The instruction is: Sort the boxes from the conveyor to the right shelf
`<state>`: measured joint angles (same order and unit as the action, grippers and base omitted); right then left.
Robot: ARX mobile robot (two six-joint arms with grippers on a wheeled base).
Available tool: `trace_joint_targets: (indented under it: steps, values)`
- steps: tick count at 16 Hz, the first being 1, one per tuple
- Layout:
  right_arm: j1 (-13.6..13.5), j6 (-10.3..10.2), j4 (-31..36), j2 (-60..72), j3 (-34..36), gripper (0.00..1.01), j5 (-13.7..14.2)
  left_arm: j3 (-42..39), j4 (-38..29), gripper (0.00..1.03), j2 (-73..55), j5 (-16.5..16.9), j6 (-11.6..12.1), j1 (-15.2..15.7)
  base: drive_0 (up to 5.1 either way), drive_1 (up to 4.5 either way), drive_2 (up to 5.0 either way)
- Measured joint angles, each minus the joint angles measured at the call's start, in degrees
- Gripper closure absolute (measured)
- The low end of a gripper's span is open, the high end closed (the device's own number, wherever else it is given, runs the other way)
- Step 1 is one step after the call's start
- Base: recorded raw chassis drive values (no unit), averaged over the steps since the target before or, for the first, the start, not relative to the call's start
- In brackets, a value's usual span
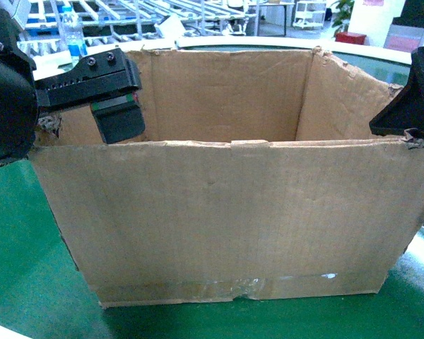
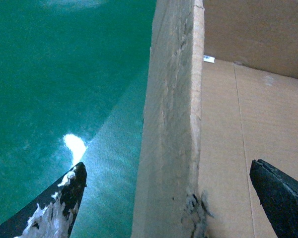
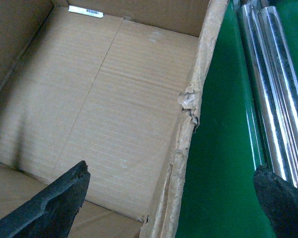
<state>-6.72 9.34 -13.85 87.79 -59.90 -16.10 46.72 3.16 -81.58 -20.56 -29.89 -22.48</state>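
A large brown cardboard box (image 1: pixel 233 219) with a ragged open top stands on the green conveyor (image 1: pixel 21 268). Wrinkled clear tape runs along its bottom seam. My left gripper (image 1: pixel 99 99) is over the box's left wall (image 2: pixel 171 124). It is open (image 2: pixel 167 166), with one finger outside over the belt and one inside the box. My right gripper (image 1: pixel 410 113) is open (image 3: pixel 171 169) astride the torn right wall (image 3: pixel 188 119) in the same way. The box is empty except for a small white label (image 3: pixel 85 12) on its floor.
Shiny steel rails (image 3: pixel 273 99) run along the belt just right of the box; I cannot tell whether they belong to the right shelf. Roller racks (image 1: pixel 134 10), a water bottle (image 1: pixel 72 35) and a red object (image 1: pixel 350 35) stand behind the box.
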Motion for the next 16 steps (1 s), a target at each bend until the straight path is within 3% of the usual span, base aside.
trace_joint_targets:
  steps: [4, 6, 14, 15, 16]
  values:
    - [0.0, 0.0, 0.0, 0.0, 0.0, 0.03, 0.0, 0.0, 0.3, 0.05, 0.0, -0.9, 0.5, 0.0, 0.0, 0.00, 0.0]
    - [0.0, 0.0, 0.0, 0.0, 0.0, 0.17, 0.0, 0.0, 0.3, 0.06, 0.0, -0.9, 0.7, 0.0, 0.0, 0.00, 0.0]
    - [-0.3, 0.2, 0.1, 0.0, 0.0, 0.80, -0.3, 0.3, 0.1, 0.68, 0.0, -0.8, 0.7, -0.3, 0.0, 0.00, 0.0]
    - [-0.3, 0.1, 0.2, 0.1, 0.0, 0.99, 0.1, 0.3, 0.3, 0.94, 0.0, -0.9, 0.8, -0.2, 0.0, 0.00, 0.0]
    - [-0.3, 0.1, 0.2, 0.1, 0.0, 0.99, 0.2, 0.3, 0.4, 1.01, 0.0, -1.1, 1.5, -0.2, 0.0, 0.00, 0.0]
